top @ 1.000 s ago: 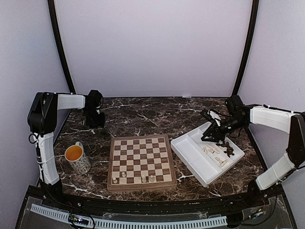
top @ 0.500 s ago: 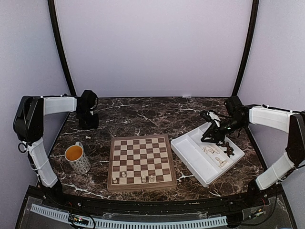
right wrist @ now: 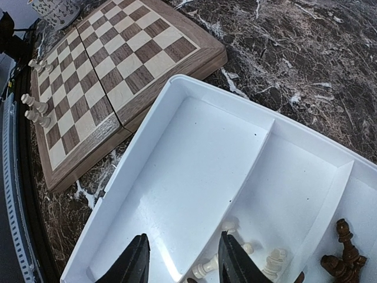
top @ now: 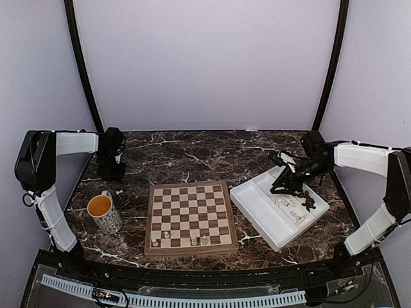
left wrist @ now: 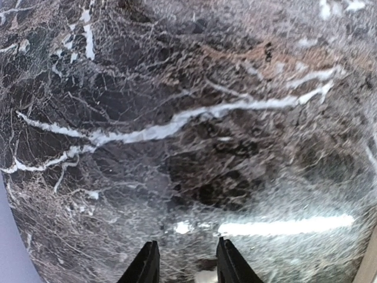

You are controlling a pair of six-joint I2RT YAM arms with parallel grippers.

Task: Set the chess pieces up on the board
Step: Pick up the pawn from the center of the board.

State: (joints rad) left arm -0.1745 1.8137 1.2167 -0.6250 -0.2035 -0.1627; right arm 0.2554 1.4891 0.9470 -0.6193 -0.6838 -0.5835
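Note:
The board (top: 189, 217) lies at the table's front centre, with several cream chess pieces (top: 193, 240) along its near edge; the right wrist view shows the board (right wrist: 118, 71) and those cream pieces (right wrist: 32, 107) too. More cream pieces (top: 287, 205) and dark pieces (top: 309, 202) lie in a white tray (top: 257, 205). My right gripper (top: 282, 183) hangs open above that tray (right wrist: 194, 153), empty, with cream pieces (right wrist: 275, 259) and dark pieces (right wrist: 341, 253) just beyond its fingertips (right wrist: 234, 259). My left gripper (top: 110, 168) is at the far left over marble, open and empty (left wrist: 187, 259).
A patterned mug (top: 104, 213) of orange liquid stands left of the board, in front of my left gripper. The tray's large left compartment holds nothing. Dark posts rise at the back corners, and the arm bases sit at the near edge.
My left arm has swung left and toward the near edge, away from the board, and its jaws have narrowed slightly. The right arm has barely moved.

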